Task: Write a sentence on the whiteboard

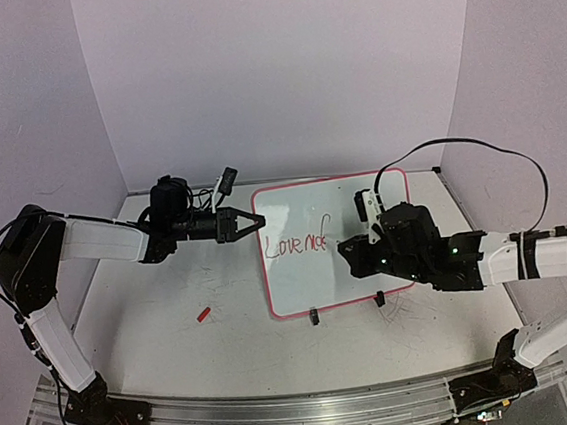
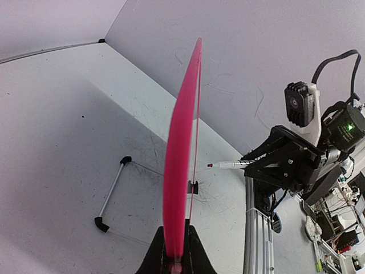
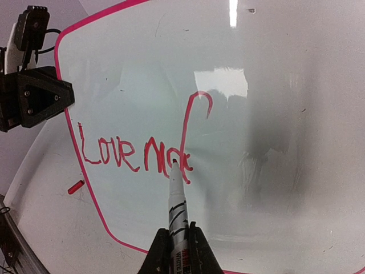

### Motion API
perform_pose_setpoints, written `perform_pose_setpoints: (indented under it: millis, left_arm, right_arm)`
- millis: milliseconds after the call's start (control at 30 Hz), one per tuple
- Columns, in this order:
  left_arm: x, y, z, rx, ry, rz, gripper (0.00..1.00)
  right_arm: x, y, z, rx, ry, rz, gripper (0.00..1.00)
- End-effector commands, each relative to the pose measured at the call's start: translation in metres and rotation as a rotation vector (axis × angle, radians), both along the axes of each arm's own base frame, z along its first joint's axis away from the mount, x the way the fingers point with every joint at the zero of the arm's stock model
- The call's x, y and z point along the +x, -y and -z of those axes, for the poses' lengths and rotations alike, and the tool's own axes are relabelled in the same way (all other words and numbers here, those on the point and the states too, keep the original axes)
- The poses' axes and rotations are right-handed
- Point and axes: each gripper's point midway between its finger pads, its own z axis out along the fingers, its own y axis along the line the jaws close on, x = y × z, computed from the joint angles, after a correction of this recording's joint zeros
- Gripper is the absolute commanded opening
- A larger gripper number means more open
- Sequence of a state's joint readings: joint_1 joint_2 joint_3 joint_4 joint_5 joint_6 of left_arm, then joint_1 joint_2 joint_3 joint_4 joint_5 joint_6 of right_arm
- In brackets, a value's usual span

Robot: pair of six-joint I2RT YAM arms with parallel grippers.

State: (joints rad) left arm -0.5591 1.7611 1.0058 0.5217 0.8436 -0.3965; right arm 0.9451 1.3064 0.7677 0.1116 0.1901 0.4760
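Status: holds whiteboard (image 1: 305, 281) by its left rim in closed left jaws; pinches marker (image 3: 177, 205) in closed right jaws, tip touching unfinished red sentence (image 3: 114, 154) mid-board.

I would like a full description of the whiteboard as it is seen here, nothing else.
The whiteboard is a small glossy white rectangle with a pink-red rim, rounded corners and small black feet. It stands propped up, not lying flat. The left end effector is shut on its left rim. Unfinished red writing, beginning "Love", runs across it. The tip of a marker, held by the right end effector, touches the last stroke.
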Motion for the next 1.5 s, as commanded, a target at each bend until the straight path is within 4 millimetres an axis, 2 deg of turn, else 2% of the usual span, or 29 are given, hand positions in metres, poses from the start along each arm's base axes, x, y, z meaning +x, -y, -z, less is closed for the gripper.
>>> perform_pose_setpoints:
  millis: [0,467,633,1033,1300,1467]
  left_arm:
    - [0.009,-0.004,0.005,0.024,0.028,-0.047,0.00]
    - [0.009,-0.004,0.005,0.025,0.028,-0.052,0.00]
    - [0.010,-0.004,0.005,0.026,0.025,-0.057,0.00]
    - [0.011,-0.006,0.004,0.030,0.027,-0.073,0.03]
    - [0.013,-0.006,0.004,0.033,0.026,-0.082,0.12]
    - [0.014,-0.005,0.004,0.035,0.027,-0.080,0.09]
  right_arm:
    - [0.007,0.001,-0.016,0.005,0.044,0.025,0.00]
    - [0.019,-0.002,-0.020,-0.046,0.064,0.050,0.00]
    - [0.016,-0.009,-0.017,-0.052,0.056,0.008,0.00]
    - [0.014,-0.004,-0.017,-0.052,0.060,0.015,0.00]
    - [0.017,-0.001,-0.015,-0.067,0.057,0.042,0.00]
    - [0.020,-0.007,-0.017,-0.075,0.064,0.029,0.00]
